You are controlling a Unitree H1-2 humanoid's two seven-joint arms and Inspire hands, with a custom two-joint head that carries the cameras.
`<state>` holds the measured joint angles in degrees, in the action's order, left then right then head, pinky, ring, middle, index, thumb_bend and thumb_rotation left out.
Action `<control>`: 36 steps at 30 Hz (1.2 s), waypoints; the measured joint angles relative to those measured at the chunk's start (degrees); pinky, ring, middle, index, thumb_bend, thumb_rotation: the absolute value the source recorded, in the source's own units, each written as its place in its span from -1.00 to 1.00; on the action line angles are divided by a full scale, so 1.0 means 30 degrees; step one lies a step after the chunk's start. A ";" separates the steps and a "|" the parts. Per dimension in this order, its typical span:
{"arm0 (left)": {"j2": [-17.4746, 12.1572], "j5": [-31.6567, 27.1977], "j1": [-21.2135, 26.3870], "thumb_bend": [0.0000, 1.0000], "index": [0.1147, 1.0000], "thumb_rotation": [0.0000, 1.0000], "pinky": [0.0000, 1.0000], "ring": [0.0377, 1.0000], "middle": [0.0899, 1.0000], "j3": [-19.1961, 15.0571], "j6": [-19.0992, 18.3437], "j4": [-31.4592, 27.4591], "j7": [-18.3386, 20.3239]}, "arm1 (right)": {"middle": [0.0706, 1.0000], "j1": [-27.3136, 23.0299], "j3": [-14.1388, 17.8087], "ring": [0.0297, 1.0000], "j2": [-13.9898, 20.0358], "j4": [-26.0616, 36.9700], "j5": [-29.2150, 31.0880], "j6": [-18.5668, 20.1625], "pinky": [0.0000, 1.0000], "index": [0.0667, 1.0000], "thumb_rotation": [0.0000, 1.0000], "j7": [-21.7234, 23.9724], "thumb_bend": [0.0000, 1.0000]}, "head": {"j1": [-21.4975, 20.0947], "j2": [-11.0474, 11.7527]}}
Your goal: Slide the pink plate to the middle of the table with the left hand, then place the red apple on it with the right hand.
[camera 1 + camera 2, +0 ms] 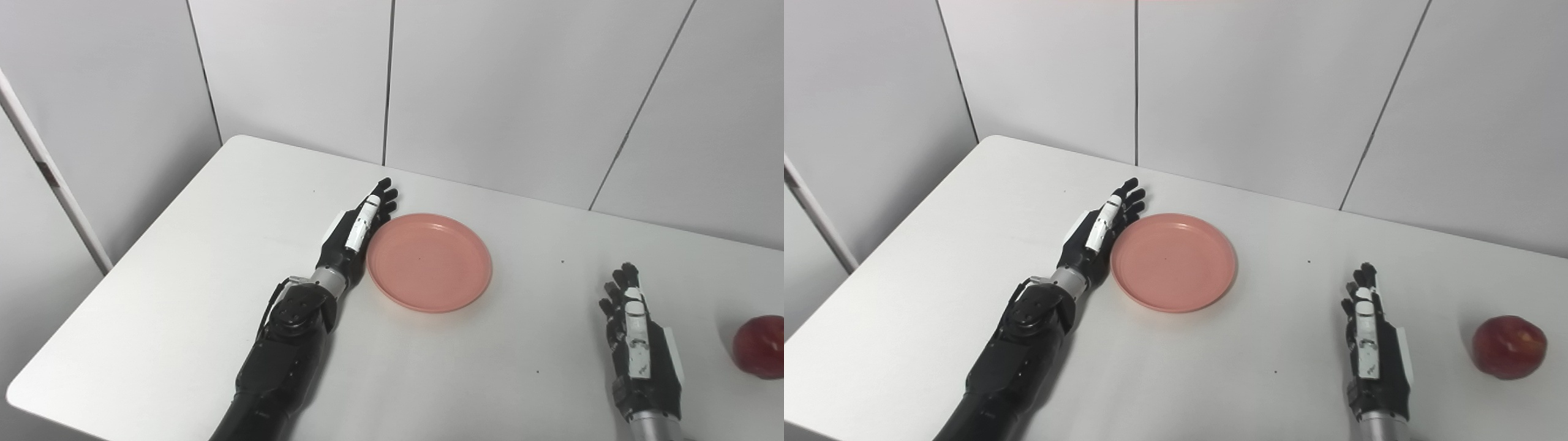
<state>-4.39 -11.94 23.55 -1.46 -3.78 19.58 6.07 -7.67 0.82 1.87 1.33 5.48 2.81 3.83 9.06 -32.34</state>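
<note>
The right eye view shows the whole red apple [1509, 346], round and glossy with a pale streak, while the left eye view cuts it off at the frame's right edge. One pink plate [430, 262], a smooth shallow plastic disc with a raised rim, lies flat near the middle of the white matte surface [184, 294]. The left hand [358, 229], black with a white strip along one finger, lies edge-on against the plate's left rim, fingers straight and together, holding nothing. The right hand [1373, 343], of the same make, rests edge-on near the front edge, fingers extended, holding nothing, between plate and apple and apart from both. Two hands, one plate, one apple. Pale grey wall panels [1249, 86] stand behind.
</note>
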 measured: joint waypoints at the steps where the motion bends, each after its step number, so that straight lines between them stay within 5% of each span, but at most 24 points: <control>1: 0.0064 0.0007 -0.0073 -0.25 0.86 1.00 0.96 0.92 0.89 0.0026 -0.0036 -0.0112 -0.0019 | 1.00 0.0000 -0.0010 1.00 -0.0004 0.0000 -0.0005 0.0003 1.00 1.00 1.00 -0.0004 -0.59 | -0.0146 -0.0058; 13: 0.0484 0.0845 -0.0553 -0.25 0.88 1.00 0.94 0.91 0.89 0.1043 -0.1325 -0.1554 -0.0334 | 1.00 -0.0001 -0.0196 1.00 -0.0442 0.0389 -0.0313 0.0418 1.00 1.00 1.00 -0.0394 -0.59 | -0.1114 -0.0381; 36: 0.1844 0.1639 -0.1534 -0.22 0.93 1.00 0.95 0.94 0.95 0.2456 -0.1325 -0.2676 -0.0436 | 1.00 -0.0039 -0.0415 1.00 -0.1098 0.0500 -0.0638 0.0610 1.00 1.00 1.00 -0.0803 -0.58 | -0.2843 -0.1289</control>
<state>1.14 -7.02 18.95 5.91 -7.76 11.56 4.76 -7.79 -0.43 -1.42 2.83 3.57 4.64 1.42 0.53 -36.21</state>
